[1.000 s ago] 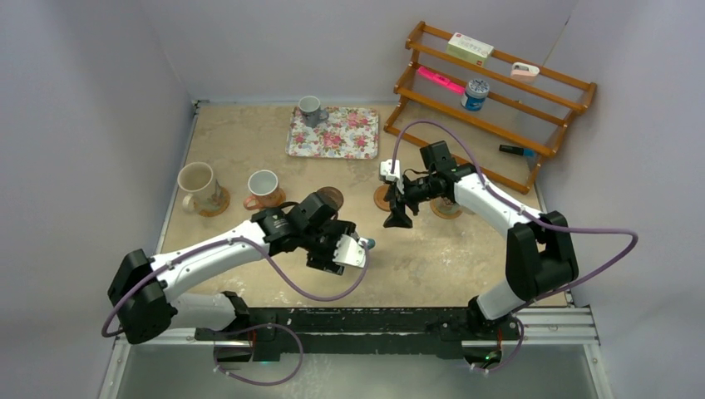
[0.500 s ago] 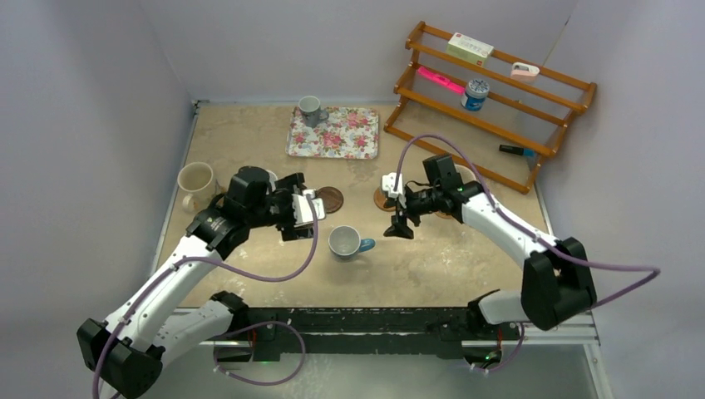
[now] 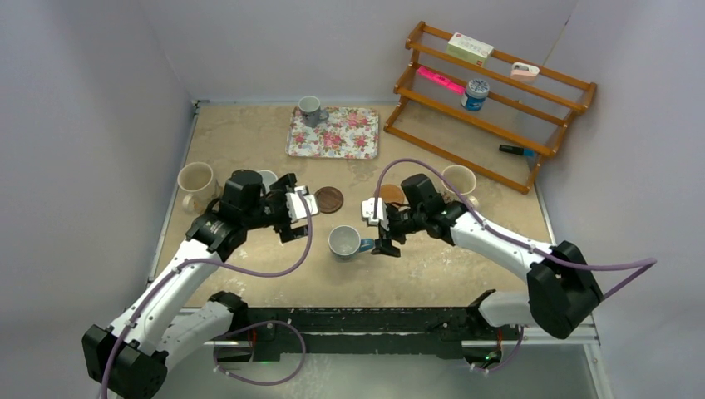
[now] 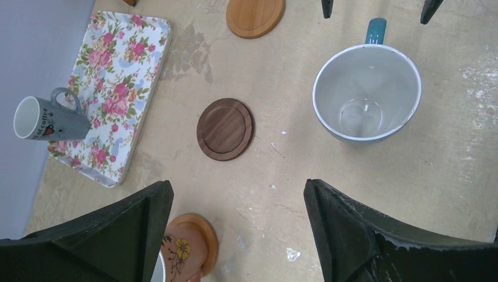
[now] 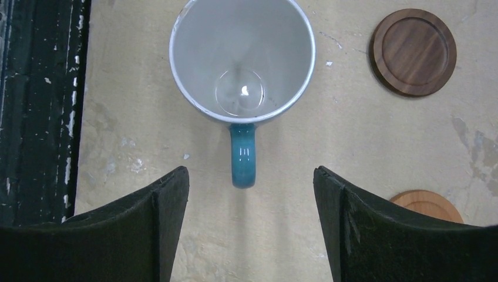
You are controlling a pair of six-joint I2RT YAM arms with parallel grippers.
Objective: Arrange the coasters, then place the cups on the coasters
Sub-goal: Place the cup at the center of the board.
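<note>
1. On the beige stone-patterned table (image 3: 249,133), the task looks about half done by my judgement. The coasters lie in a loose row, but not every cup has its place.
2. The left gripper (image 4: 235,189) hangs over the middle of the row with its fingers wide apart and nothing between them. The right gripper (image 5: 251,171) is spread wide too, low over the table. Its two fingers stand on either side of the blue handle (image 5: 242,155) without touching it.
3. The rectangular floral tray (image 3: 349,137) at the far side is no part of the row, yet one cup waits at its corner.
4. The left large cream printed mug (image 3: 197,178) and the right large cream mug (image 3: 459,179) stand upright at the two ends. The arms hide most of what is under them, so I only suppose a coaster is below each.
5. The reddish-orange flowered mug (image 4: 182,251) stands on an orange-tan round coaster (image 4: 208,241), so this one is done.
6. The light blue ceramic mug (image 5: 242,53) stands upright on the bare table in front of the row, on no coaster. It seems to be the cup in hand.
7. The small grey-blue mug (image 4: 50,117) at the tray's corner is not yet brought.
8. The dark brown wooden round coaster (image 4: 225,129) and the plain orange wooden coaster (image 4: 255,14) beside it lie free, likely for these last two cups.
</note>
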